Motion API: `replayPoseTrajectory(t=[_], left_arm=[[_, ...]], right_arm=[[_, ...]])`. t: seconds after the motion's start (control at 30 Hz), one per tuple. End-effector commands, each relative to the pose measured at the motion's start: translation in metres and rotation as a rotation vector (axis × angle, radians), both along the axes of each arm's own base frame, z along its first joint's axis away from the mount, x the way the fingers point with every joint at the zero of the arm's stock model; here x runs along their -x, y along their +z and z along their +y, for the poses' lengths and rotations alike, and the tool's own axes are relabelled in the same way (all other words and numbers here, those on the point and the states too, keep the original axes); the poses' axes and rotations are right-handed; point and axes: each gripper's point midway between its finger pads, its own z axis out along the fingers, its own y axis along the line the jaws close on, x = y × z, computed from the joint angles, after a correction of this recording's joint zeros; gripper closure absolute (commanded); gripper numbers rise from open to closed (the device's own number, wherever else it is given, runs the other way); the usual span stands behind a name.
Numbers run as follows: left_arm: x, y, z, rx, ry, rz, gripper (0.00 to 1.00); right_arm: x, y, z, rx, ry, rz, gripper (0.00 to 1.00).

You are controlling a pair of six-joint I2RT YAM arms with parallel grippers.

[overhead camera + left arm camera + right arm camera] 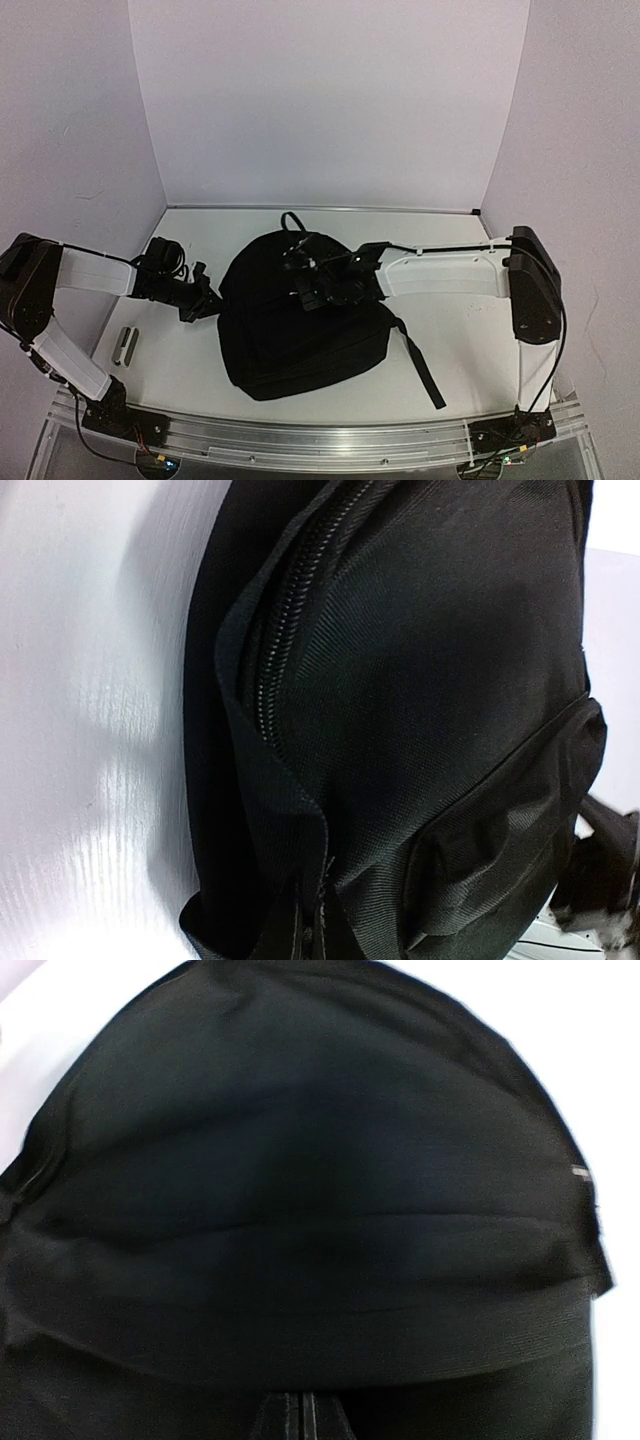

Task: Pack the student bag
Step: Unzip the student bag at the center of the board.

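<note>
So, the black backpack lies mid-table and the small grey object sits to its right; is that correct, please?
Not quite: the top external view shows the small grey object to the left of the black backpack, which does lie mid-table.

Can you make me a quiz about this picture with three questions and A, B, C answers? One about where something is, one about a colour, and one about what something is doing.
1. Where is the student bag?
A. In the middle of the table
B. Hanging on the back wall
C. On the floor

2. What colour is the bag?
A. Red
B. Yellow
C. Black

3. What is the long strap on the bag's right side doing?
A. Lying loose on the table
B. Pinched in a gripper
C. Standing straight up

Answers:
1 A: the top view shows it lying mid-table.
2 C: its fabric is black in all three views.
3 A: the strap trails over the white tabletop with nothing holding it.
</note>
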Motion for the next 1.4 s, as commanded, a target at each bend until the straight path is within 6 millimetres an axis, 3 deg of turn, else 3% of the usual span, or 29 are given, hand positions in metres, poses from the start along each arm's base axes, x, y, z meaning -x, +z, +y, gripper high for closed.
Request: replayPoseTrajectory(t=[0.0,0.2,0.4,0.53,0.63,0.67,0.73,0.8,0.93,1.03,1.17,1.37], left_arm=[[-0.01,0.005,0.018,-0.034,0.061,-0.038,1.0],[-0.012,0.006,0.027,-0.035,0.086,-0.038,1.0],[-0.015,0.005,0.036,-0.043,0.111,-0.036,1.0],[-0.015,0.004,0.043,-0.048,0.134,-0.027,1.0],[-0.016,0.007,0.045,-0.052,0.137,-0.033,0.98],[-0.016,0.008,0.046,-0.059,0.139,-0.035,0.91],[-0.017,0.01,0.052,-0.096,0.165,-0.039,0.57],[-0.02,0.012,0.067,-0.174,0.219,-0.053,0.27],[-0.016,0.019,0.116,-0.413,0.378,-0.05,0.02],[-0.009,0.031,0.159,-0.587,0.523,-0.035,0.0],[0.016,0.039,0.21,-0.749,0.693,0.02,0.0],[0.058,0.042,0.261,-0.747,0.956,0.068,0.0]], right_arm=[[-0.017,0.014,-0.044,-0.057,-0.111,0.044,1.0],[-0.039,0.012,-0.103,-0.076,-0.241,0.071,1.0],[-0.054,0.003,-0.142,-0.07,-0.338,0.089,1.0],[-0.06,0.0,-0.153,-0.074,-0.369,0.094,1.0],[-0.061,0.005,-0.141,-0.111,-0.318,0.102,1.0],[-0.06,0.008,-0.136,-0.132,-0.294,0.11,1.0],[-0.059,0.015,-0.127,-0.17,-0.258,0.117,0.96],[-0.057,0.021,-0.124,-0.201,-0.241,0.116,0.76],[-0.05,0.032,-0.122,-0.27,-0.215,0.099,0.48],[-0.046,0.038,-0.12,-0.311,-0.195,0.091,0.41],[-0.046,0.04,-0.117,-0.329,-0.178,0.086,0.37],[-0.047,0.043,-0.11,-0.356,-0.154,0.081,0.36]])
